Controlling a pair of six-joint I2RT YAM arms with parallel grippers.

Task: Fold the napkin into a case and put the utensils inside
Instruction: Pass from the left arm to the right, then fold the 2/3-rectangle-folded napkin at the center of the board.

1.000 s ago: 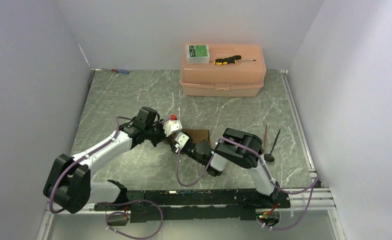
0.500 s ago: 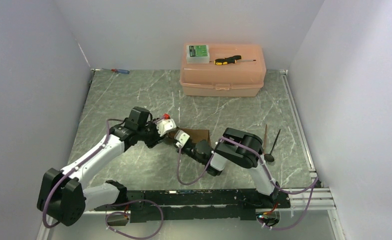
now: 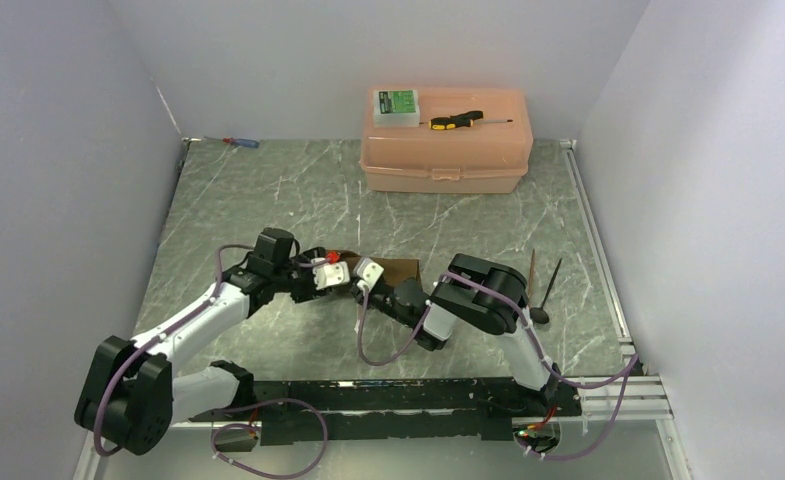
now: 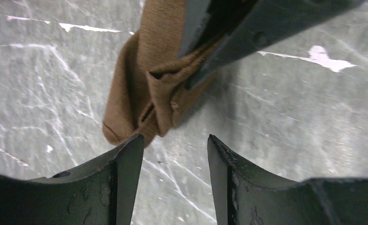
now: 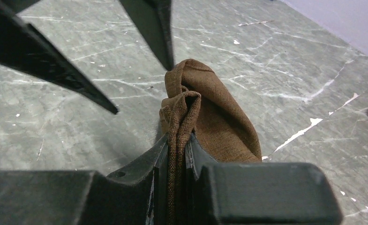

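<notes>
While the right gripper (image 5: 177, 157) is closing on a bunched fold of the napkin (image 5: 210, 110), the cloth runs up and away from its jaws as a creased brown roll. Its far end points toward the left gripper (image 4: 172, 152), which faces it with jaws apart and nothing between them. The napkin's loose tip hangs just beside one fingertip of that gripper; touching or not, I cannot tell. From above, the napkin sits mid-surface between the two wrists, mostly covered by the right arm, so its long axis there is hard to read; only a flat brown patch shows. The utensils (image 3: 540, 314) lie close together near the right edge of the surface (image 3: 258, 200), long axis pointing away from the arm bases, black rounded end nearest. Grey marbled surface, plain pale walls on three sides. A pink box (image 3: 445, 160) stands at the far wall carrying a yellow-and-black screwdriver (image 3: 455, 121) and a small green-labelled box (image 3: 396, 104). A blue-and-red screwdriver (image 3: 240, 143) lies in the far left corner.
</notes>
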